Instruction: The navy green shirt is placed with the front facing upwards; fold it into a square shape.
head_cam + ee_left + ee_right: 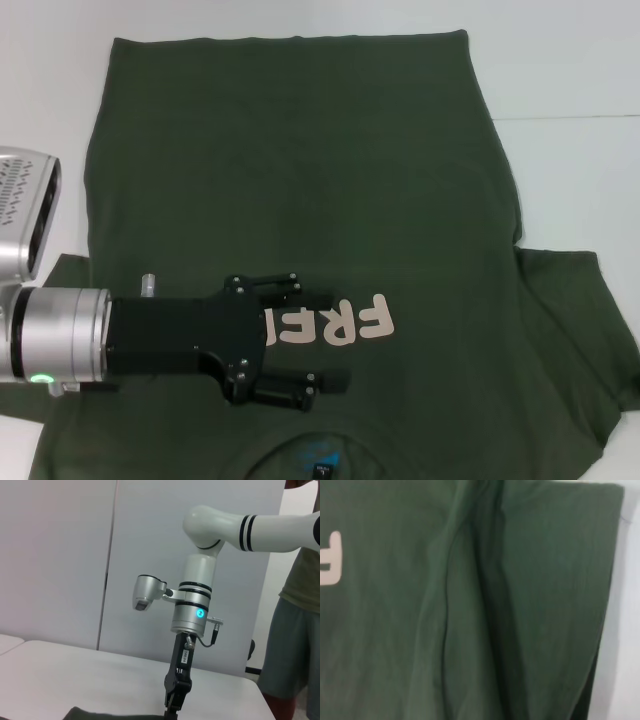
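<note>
The navy green shirt [300, 150] lies flat on the white table with its front up. Its pale letters [350, 322] and blue neck label [322, 455] face the near edge. My left gripper [335, 338] reaches in from the left, well above the chest and partly covering the letters. It is open, with nothing between its fingers. The head view does not show my right arm. In the left wrist view my right gripper [172, 702] points straight down at the shirt's edge [100, 714]. The right wrist view looks closely at a creased part of the shirt [520, 605] beside one letter [330, 560].
Bare white table [580, 80] borders the shirt at the back and right. One sleeve [575, 340] spreads out to the right, and its edge lies by the table [625, 630]. A person [300, 630] stands beyond the table's right side.
</note>
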### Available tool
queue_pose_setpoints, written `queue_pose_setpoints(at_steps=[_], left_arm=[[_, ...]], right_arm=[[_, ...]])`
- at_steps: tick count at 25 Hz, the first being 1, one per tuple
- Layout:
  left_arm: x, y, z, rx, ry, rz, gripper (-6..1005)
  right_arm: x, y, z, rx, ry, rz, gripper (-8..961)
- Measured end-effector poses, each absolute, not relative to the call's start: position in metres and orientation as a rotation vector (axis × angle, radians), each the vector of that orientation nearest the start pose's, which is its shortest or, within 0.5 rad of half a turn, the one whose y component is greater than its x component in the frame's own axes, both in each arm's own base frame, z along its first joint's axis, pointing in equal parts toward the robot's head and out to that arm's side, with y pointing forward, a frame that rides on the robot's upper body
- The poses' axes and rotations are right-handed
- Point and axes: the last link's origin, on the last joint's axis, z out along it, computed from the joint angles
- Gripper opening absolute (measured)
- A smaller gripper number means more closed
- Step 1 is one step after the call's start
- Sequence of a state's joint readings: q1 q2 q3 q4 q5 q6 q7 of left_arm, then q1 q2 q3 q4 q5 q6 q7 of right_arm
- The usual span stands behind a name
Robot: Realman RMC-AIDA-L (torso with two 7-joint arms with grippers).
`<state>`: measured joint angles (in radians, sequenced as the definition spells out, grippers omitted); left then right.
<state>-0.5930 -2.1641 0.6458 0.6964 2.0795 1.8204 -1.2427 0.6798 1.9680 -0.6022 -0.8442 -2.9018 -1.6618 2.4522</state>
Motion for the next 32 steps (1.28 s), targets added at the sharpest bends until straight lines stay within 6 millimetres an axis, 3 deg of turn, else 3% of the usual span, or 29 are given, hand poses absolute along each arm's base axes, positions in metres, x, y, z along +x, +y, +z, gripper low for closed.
queue_pose_setpoints(at_steps=[6,19,25,32], left_arm=[[-0.212,0.304,-0.022,-2.973,-0.278,-0.913,875],[-0.211,0.304,-0.024,-2.967,-0.333,-0.937,874],[-0.211,0.304,-0.024,-2.964,-0.344,-0.942,874],[-0.210,0.305,-0.023,-2.947,-0.362,-0.964,875]], right_arm=[[0.341,0.348,0.098,-2.040,1.689,-0.391,-1],[0.352,0.368,0.115,-1.938,1.526,-0.385,-1],[0.348,0.378,0.121,-1.922,1.457,-0.369,-1],[0.328,0.387,0.117,-1.995,1.408,-0.336,-1]])
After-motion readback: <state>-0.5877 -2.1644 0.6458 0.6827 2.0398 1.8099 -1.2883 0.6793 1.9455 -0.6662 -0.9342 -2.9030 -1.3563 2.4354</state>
